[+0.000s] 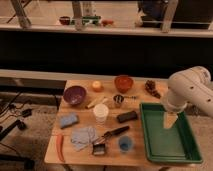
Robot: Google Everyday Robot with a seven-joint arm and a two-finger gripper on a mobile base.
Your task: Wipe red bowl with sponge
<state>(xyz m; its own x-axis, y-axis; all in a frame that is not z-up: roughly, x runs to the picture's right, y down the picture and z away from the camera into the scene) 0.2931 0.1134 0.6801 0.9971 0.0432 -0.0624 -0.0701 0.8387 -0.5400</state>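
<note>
Orange-red, the bowl (123, 82) sits untouched at the far side of the wooden surface (80, 156). The sponge (68, 120) lies near the left edge, well apart from it. The gripper (171, 120) hangs over the green tray (167, 145) on the right, jaws spread and empty. Nothing of the task looks done: the sponge is yet to be picked up, carried over and rubbed in the bowl.

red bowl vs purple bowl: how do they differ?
The red bowl is orange-red, the purple bowl dark purple. The red bowl sits mid-table at the far edge, the purple bowl at the left end. The purple bowl looks slightly wider than the red bowl. Both are round and upright; the gripper hangs open over the green tray.
</note>
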